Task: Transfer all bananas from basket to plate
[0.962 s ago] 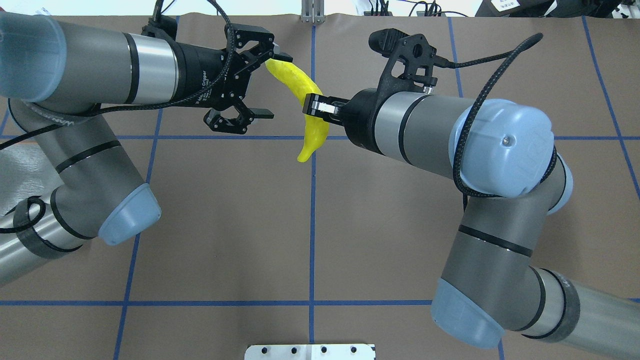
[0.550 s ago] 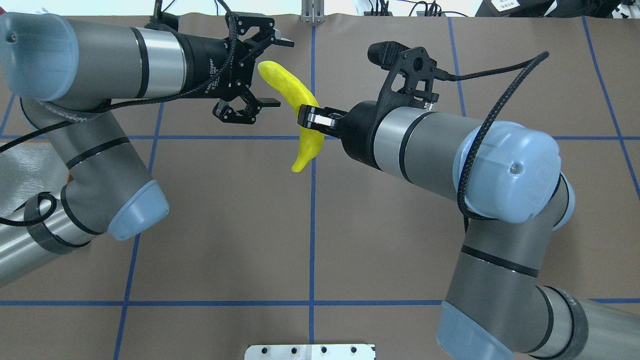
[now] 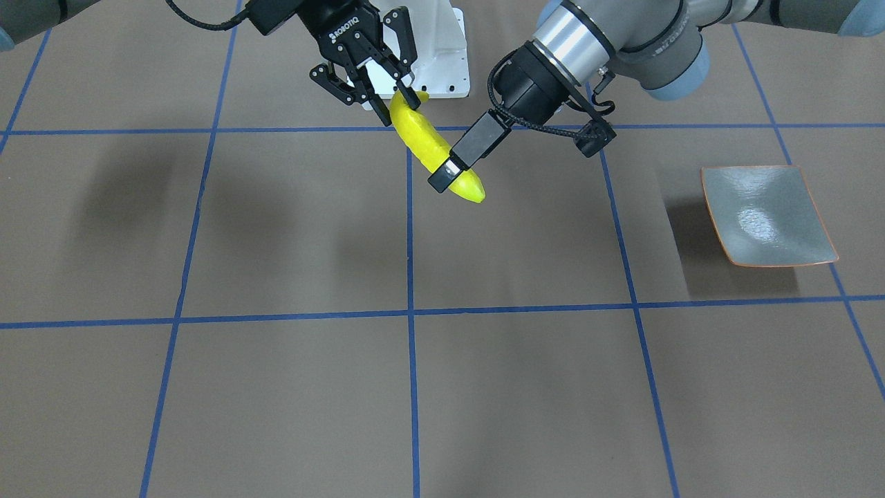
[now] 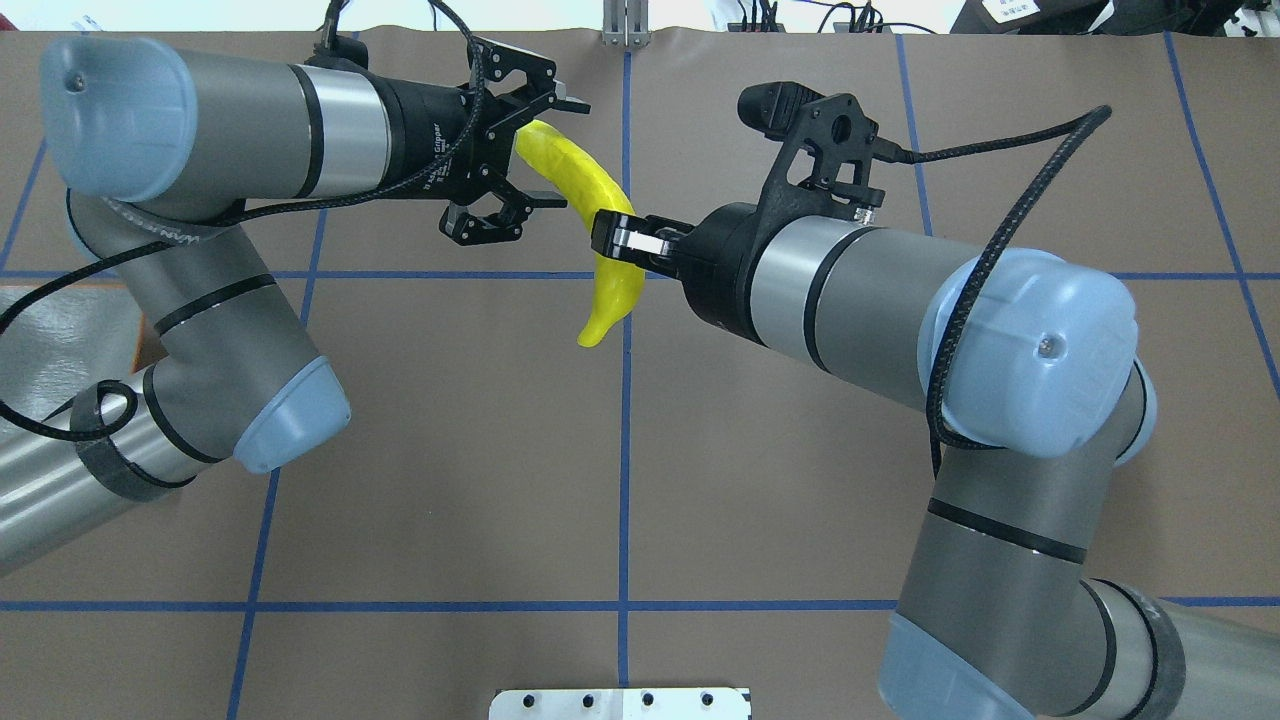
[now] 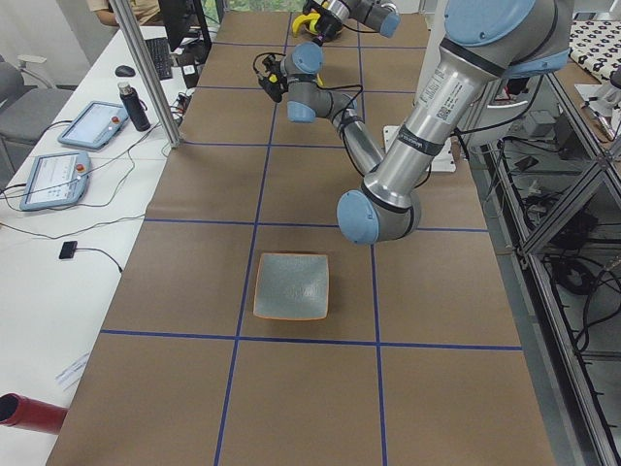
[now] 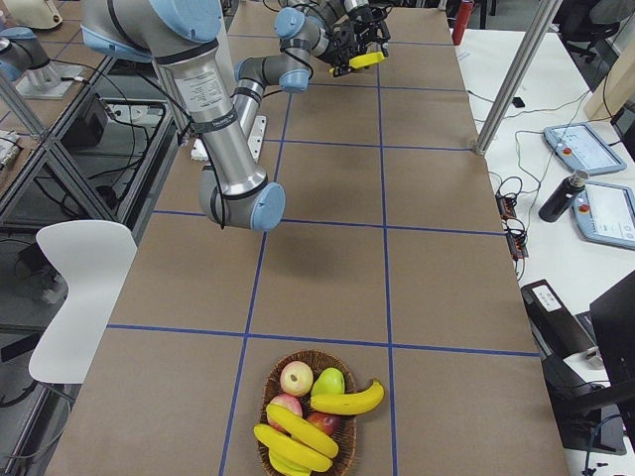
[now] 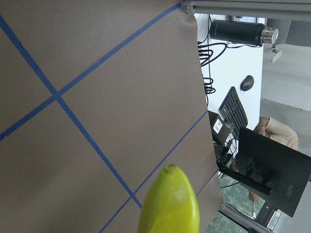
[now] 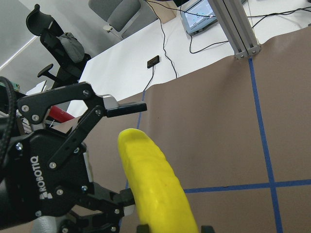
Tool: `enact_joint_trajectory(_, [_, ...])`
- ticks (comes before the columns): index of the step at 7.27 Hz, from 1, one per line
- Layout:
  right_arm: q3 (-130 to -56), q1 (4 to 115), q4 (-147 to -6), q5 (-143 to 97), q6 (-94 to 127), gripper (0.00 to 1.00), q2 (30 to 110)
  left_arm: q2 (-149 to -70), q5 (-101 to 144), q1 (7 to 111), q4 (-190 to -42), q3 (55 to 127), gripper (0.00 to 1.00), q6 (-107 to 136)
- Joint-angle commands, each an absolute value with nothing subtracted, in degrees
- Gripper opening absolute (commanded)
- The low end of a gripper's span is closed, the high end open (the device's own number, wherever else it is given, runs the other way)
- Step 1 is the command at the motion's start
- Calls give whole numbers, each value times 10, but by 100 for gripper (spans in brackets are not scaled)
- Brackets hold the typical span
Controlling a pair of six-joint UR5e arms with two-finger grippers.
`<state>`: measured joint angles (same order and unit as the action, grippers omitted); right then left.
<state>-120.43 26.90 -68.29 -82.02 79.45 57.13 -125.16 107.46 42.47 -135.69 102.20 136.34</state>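
basket (image 6: 319, 354): 4 bananas (image 6: 298, 428) (plus apples (image 6: 297, 378)); right jaws clamp 1 banana (image 4: 590, 180); left jaws wide, straddling it

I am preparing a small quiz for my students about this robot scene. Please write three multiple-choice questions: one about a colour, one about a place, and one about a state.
1. What colour is the rim of the plate?
A blue; B orange-brown; C white.
2. Where is the banana?
A on the plate; B in the air, in the right gripper; C under the plate.
3. How is the left gripper?
A open, with fingers either side of the banana's end; B shut on the plate; C shut on the banana.

Answers:
1 B: a thin orange-brown line edges the grey-green plate.
2 B: the right gripper clamps its middle and the plate is bare.
3 A: the right wrist view shows its fingers spread around the tip.
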Motion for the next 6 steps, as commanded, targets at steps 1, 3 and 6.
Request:
enact_joint_trajectory(1, [-1203,269,-683,-821,794,0,570,-1253,1078,425,-1357,1025,5,1362])
enact_joint_trajectory(3, [-1203,269,-682,-822,796,99,568,-1252,1078,425,-1357,1024,0,1361])
enact_joint_trajectory(6, [-1207,310,-690,-884,796,100,597,-1245,1078,428,-1357,1026,0,1359])
